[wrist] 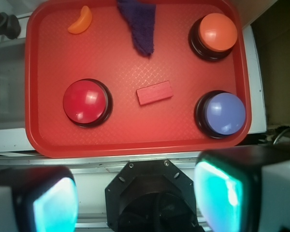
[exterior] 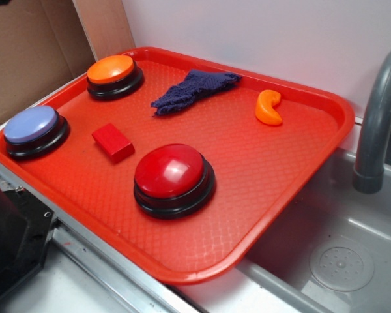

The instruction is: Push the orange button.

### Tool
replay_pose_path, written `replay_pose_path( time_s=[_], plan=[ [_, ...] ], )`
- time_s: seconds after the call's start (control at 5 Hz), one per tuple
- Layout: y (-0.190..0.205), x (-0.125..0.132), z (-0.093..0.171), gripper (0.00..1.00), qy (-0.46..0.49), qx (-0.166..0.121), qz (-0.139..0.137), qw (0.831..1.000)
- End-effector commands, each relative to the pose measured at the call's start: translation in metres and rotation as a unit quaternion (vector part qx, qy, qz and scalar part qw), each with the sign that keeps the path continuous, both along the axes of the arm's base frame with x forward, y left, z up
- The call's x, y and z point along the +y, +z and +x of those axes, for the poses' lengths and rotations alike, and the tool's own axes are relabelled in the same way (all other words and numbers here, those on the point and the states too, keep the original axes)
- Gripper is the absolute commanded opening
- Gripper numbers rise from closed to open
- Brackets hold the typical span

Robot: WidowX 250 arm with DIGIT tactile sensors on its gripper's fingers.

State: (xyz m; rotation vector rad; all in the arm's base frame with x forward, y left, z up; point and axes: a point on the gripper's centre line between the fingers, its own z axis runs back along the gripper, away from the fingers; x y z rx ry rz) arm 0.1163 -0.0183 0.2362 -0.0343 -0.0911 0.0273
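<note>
Orange button [exterior: 111, 69] at tray's [exterior: 274, 189] far-left corner.

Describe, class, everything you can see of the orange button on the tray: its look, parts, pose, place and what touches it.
The orange button is a round buzzer with a smooth, glossy orange dome, plastic by its look, on a wider black base. It sits upright and flat in a corner of the red tray, close to the rim. The blue button is its nearest neighbour along the same side; the dark blue cloth lies beside it. Nothing touches it. The gripper is well away from it.
</note>
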Motion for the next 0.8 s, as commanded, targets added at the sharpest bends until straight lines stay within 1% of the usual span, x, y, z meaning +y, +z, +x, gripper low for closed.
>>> replay_pose_path(
  time_s=[0.0,0.2,0.4,0.6],
  plan=[
    [0.0,0.0,0.0,1.0,0.0,0.0,0.0,1.0],
    [-0.032,0.04,0.022,1.0,0.07,0.044,-0.008,0.997],
    [-0.061,0.086,0.052,1.0,0.116,0.088,-0.001,0.989],
    [-0.081,0.119,0.073,1.0,0.146,0.101,0.009,0.984]
  ],
)
